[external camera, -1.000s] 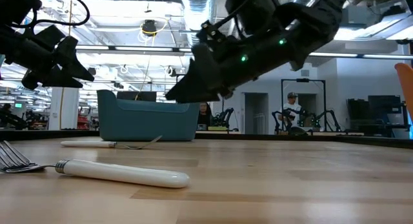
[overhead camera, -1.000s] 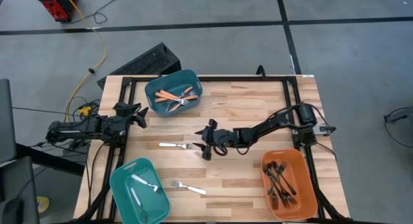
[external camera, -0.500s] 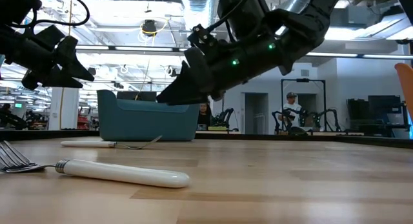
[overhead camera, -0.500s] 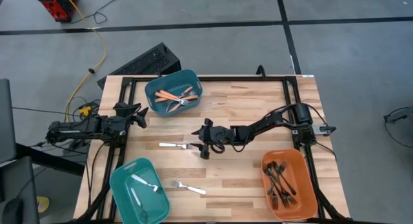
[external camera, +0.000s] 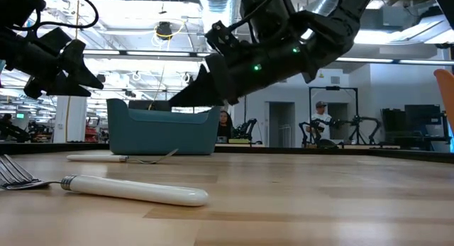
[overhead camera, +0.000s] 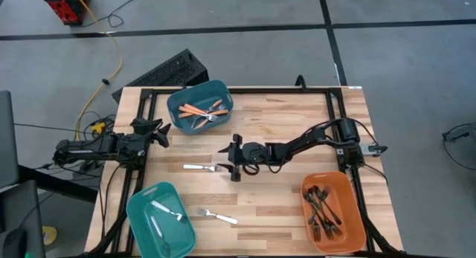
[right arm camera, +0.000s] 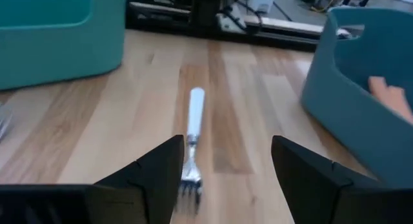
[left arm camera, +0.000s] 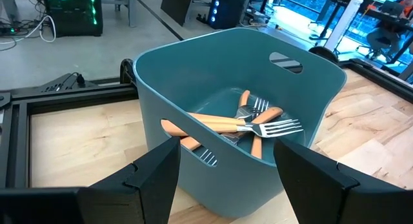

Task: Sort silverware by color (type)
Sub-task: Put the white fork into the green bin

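The left hand [overhead camera: 158, 133] waits at the worktop's [overhead camera: 290, 117] left edge, just short of the teal bin [overhead camera: 199, 105] that holds the orange-handled forks [left arm camera: 222, 125]; its fingers stand wide apart and hold nothing. Further right, out on the bare wood, lies a white fork [overhead camera: 199, 167], the piece the coming move seems aimed at; it lies just ahead of the right hand [overhead camera: 233, 157], between that hand and the left arm, with its tines toward the hand and its handle pointing away. In the right wrist view the fork's [right arm camera: 192, 137] long axis runs nearly straight out from between the fingers, so I judge the hand must close across the neck or go a little forward to the handle. The right hand is clearly the nearer of the two; its fingers stand spread wide, empty, above the wood and touching nothing. A second white fork [overhead camera: 217, 215] lies on the worktop nearer the front teal bin [overhead camera: 160, 219], well off to that hand's side.
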{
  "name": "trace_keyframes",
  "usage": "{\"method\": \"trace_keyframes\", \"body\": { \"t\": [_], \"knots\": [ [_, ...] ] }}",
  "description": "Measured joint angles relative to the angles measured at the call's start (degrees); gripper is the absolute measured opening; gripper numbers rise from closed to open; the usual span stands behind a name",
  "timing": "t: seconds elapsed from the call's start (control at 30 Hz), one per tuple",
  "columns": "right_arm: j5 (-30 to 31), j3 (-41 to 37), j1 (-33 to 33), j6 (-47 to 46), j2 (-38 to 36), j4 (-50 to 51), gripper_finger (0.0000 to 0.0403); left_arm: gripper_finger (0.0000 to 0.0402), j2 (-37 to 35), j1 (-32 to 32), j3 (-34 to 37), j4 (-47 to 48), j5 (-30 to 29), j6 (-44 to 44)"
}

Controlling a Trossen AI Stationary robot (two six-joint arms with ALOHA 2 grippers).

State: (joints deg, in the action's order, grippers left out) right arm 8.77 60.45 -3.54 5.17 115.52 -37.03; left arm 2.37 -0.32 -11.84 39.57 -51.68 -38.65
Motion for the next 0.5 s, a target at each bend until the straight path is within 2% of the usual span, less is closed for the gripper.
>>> {"method": "trace_keyframes", "body": {
  "t": [0.1, 0.5],
  "knots": [
    [0.05, 1.61, 0.33, 0.25, 0.45, 0.08, 0.0260, 0.0235, 0.00, 0.00, 0.00, 0.00, -0.02, 0.00],
    [-0.39, 12.84, -1.60, -0.85, 13.04, 1.58, 0.0260, 0.0235, 0.00, 0.00, 0.00, 0.00, 0.20, -0.02]
  ]
}}
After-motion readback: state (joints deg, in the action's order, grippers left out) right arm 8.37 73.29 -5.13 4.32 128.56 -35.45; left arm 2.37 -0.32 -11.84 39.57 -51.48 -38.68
